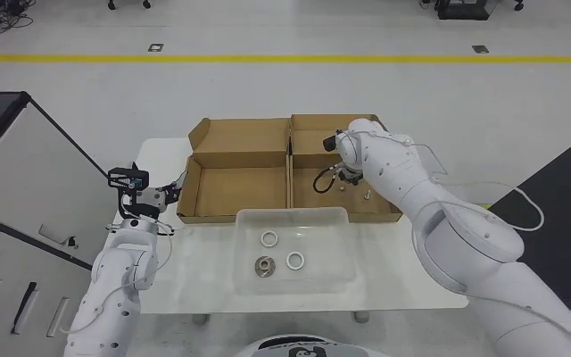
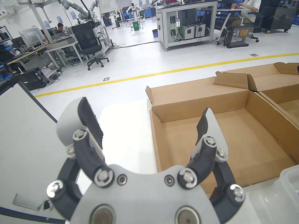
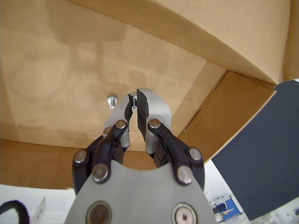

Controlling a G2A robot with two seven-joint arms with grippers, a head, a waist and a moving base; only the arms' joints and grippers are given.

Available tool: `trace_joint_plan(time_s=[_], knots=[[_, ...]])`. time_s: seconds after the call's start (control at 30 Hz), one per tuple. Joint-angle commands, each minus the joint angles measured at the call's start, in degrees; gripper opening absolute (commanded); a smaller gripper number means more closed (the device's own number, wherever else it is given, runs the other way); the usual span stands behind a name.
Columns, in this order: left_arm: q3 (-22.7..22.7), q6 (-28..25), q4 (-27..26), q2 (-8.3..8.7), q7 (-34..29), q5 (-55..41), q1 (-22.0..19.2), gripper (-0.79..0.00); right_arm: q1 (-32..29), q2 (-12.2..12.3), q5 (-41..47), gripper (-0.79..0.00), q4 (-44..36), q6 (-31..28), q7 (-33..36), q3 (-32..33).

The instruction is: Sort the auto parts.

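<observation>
My right gripper (image 3: 135, 104) clamps a small silver threaded bolt (image 3: 134, 100) inside the brown cardboard box (image 3: 58, 54); two more silver hex-head bolts lie on its floor nearby. My left gripper (image 2: 144, 107) stands spread apart.

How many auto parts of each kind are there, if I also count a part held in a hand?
White rings: 2, in the clear tray
Metal disc: 1, in the same tray
Bolts: 3, two loose bolts on the cardboard box floor, a held bolt in the right hand
Total: 6 parts
</observation>
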Motion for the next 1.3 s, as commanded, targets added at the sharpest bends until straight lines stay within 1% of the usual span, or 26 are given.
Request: trace_joint_plan(time_s=[0.0,0.2,0.27,0.33,0.37,0.47,0.53,0.57,0.67,0.7,0.77,0.8,0.83,0.87,1.1,1.27], knots=[[0.00,0.00,0.00,0.00,0.00,0.00,0.00,0.000,0.11,-0.51,0.01,-0.785,1.26,-0.40,-0.24,0.09],[0.00,0.00,0.00,0.00,0.00,0.00,0.00,0.000,0.42,-1.79,-0.15,-0.785,4.23,-1.23,-0.67,0.38],[0.00,0.00,0.00,0.00,0.00,0.00,0.00,0.000,0.52,-2.15,-0.22,-0.751,5.00,-1.48,-0.84,0.50],[0.00,0.00,0.00,0.00,0.00,0.00,0.00,0.000,0.62,-2.46,-0.41,-0.683,5.75,-1.95,-0.84,0.56],[0.00,0.00,0.00,0.00,0.00,0.00,0.00,0.000,0.67,-2.60,-0.43,-0.662,6.16,-2.18,-0.88,0.64],[0.00,0.00,0.00,0.00,0.00,0.00,0.00,0.000,0.92,-2.92,-0.49,-0.489,7.35,-2.80,-1.12,0.93],[0.00,0.00,0.00,0.00,0.00,0.00,0.00,0.000,1.11,-3.09,-0.55,-0.453,8.00,-3.27,-1.27,1.13],[0.00,0.00,0.00,0.00,0.00,0.00,0.00,0.000,1.28,-3.15,-0.60,-0.422,8.33,-3.36,-1.48,1.25],[0.00,0.00,0.00,0.00,0.00,0.00,0.00,0.000,1.69,-3.28,-0.49,-0.403,9.08,-4.05,-1.79,1.70],[0.00,0.00,0.00,0.00,0.00,0.00,0.00,0.000,1.91,-3.29,-0.30,-0.382,9.32,-4.15,-1.99,1.95],[0.00,0.00,0.00,0.00,0.00,0.00,0.00,0.000,2.37,-3.25,0.25,-0.286,9.70,-4.74,-2.42,2.54],[0.00,0.00,0.00,0.00,0.00,0.00,0.00,0.000,2.70,-3.19,0.47,-0.157,9.90,-5.13,-2.69,2.83],[0.00,0.00,0.00,0.00,0.00,0.00,0.00,0.000,2.98,-3.11,0.72,-0.062,10.04,-5.58,-3.05,3.15],[0.00,0.00,0.00,0.00,0.00,0.00,0.00,0.000,3.27,-3.00,1.13,0.000,10.14,-6.24,-3.35,3.53],[0.00,0.00,0.00,0.00,0.00,0.00,0.00,0.000,5.65,-1.61,1.99,0.000,8.28,-12.02,-6.89,5.75],[0.00,0.00,0.00,0.00,0.00,0.00,0.00,0.000,6.72,0.60,5.92,0.000,5.40,-19.37,-7.43,9.30]])
